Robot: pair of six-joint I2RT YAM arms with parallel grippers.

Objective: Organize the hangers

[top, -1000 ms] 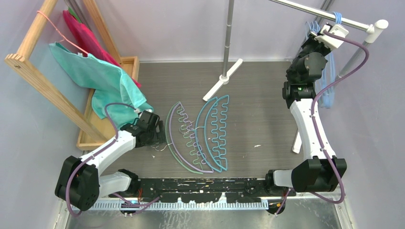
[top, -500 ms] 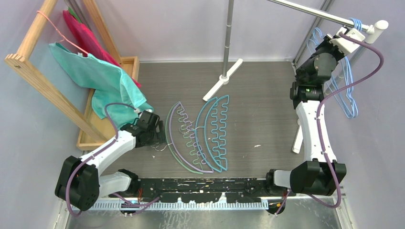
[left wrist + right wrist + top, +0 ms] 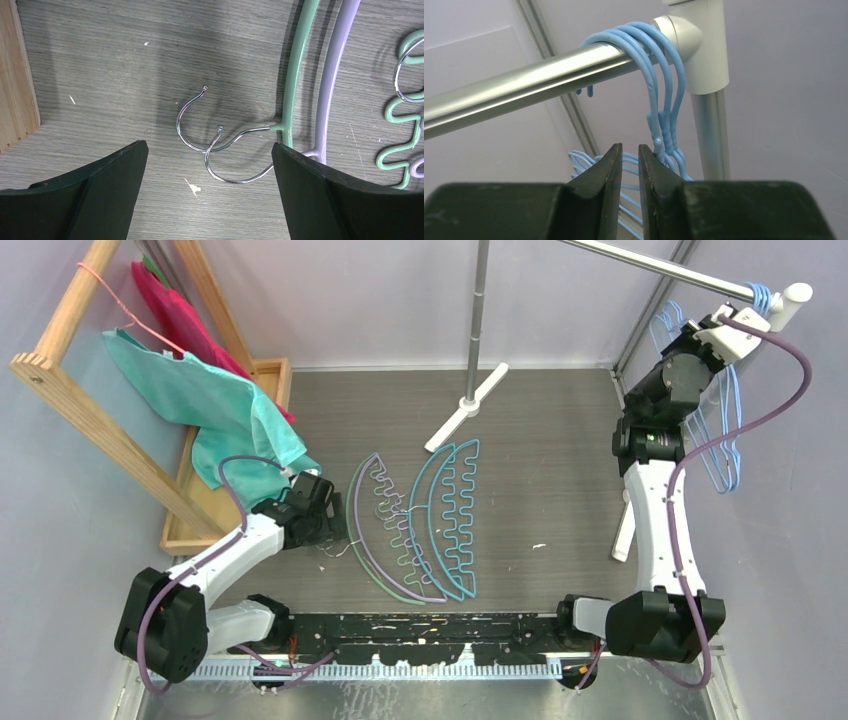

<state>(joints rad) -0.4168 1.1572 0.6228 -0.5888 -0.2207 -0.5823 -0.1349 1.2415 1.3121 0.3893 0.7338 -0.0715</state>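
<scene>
Your right tool (image 3: 630, 150) sits up at the silver metal rail (image 3: 524, 87), its jaws only a narrow slit apart with nothing between them. The thin light-blue wire hangers (image 3: 659, 75) hang by their hooks over the rail, bunched against the white corner joint (image 3: 696, 55), and their necks pass just beside the right-hand finger, outside the gap. They carry their own weight there, so that batch looks parked. Your left tool (image 3: 209, 146) hovers low over the grey tabletop (image 3: 100, 60) with its jaws spread wide and empty, straddling the two metal hooks (image 3: 192, 120) of the arched green hanger (image 3: 300, 60) and the arched lilac hanger (image 3: 340, 60), which lie flat and nested. The hooks are probably the easiest part to pinch. Two arched teal hangers lie beside them.
</scene>
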